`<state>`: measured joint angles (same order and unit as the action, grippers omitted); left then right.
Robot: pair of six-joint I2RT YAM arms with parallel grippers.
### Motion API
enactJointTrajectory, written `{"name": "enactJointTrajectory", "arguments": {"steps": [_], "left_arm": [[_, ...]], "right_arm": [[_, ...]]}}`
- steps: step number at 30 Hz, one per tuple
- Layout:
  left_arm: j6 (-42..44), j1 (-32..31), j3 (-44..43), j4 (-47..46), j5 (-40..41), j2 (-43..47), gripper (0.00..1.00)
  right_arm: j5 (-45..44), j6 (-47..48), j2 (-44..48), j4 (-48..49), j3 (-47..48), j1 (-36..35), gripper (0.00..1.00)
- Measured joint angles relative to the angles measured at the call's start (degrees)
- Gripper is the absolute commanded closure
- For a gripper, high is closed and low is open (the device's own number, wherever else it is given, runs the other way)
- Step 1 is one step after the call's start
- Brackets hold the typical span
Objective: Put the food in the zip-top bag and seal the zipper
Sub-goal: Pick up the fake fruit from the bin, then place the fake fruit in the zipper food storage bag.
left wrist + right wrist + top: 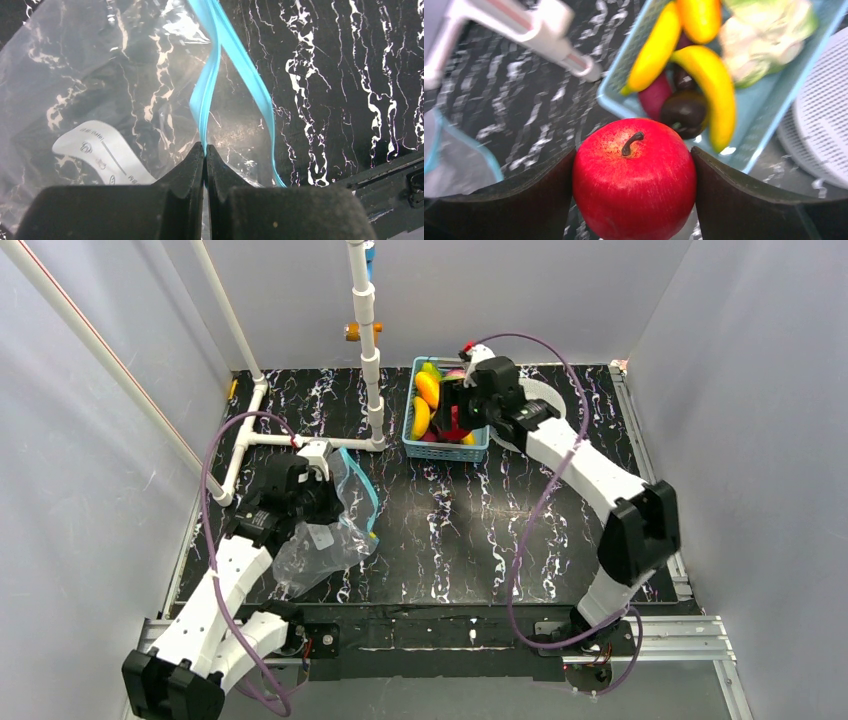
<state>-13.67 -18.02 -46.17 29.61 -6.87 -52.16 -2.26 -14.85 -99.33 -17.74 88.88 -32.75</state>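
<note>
My right gripper (634,165) is shut on the red apple (634,182) and holds it above the near edge of the light-blue basket (445,447). In the top view the right gripper (460,418) hangs over the basket. Yellow bananas (711,90), a pale cauliflower (764,35) and a dark purple eggplant (685,111) lie in the basket. My left gripper (205,150) is shut on the pale-blue zipper (206,95) of the clear zip-top bag (325,530), which hangs over the table at the left with its mouth parted.
A white pipe frame (372,360) stands left of the basket. A white perforated dish (819,130) sits right of the basket. Grey walls close in both sides.
</note>
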Motion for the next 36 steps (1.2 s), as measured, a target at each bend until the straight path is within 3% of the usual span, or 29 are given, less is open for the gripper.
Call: {"name": "enactJointTrajectory", "arguments": {"steps": [6, 16, 20, 28, 36], "left_arm": [[1.09, -0.46, 0.48, -0.17, 0.17, 2.6, 1.0], [3.43, -5.88, 0.5, 0.57, 3.39, 6.25, 1.0], [4.09, -7.1, 0.5, 0.35, 4.28, 9.16, 1.0], [4.7, -7.56, 1.38, -0.52, 4.5, 12.15, 1.0], [4.85, -8.41, 1.57, -0.66, 6.01, 12.83, 1.0]], "right_arm": [[11.37, -8.13, 7.63, 4.0, -8.63, -1.84, 0.77], [24.28, -16.7, 8.41, 11.67, -12.59, -16.09, 0.75], [27.54, -19.69, 6.62, 16.48, -12.76, -18.73, 0.75], [28.74, -22.62, 0.63, 20.55, -13.79, -19.15, 0.73], [22.01, -21.75, -0.35, 17.33, -13.79, -19.87, 0.72]]}}
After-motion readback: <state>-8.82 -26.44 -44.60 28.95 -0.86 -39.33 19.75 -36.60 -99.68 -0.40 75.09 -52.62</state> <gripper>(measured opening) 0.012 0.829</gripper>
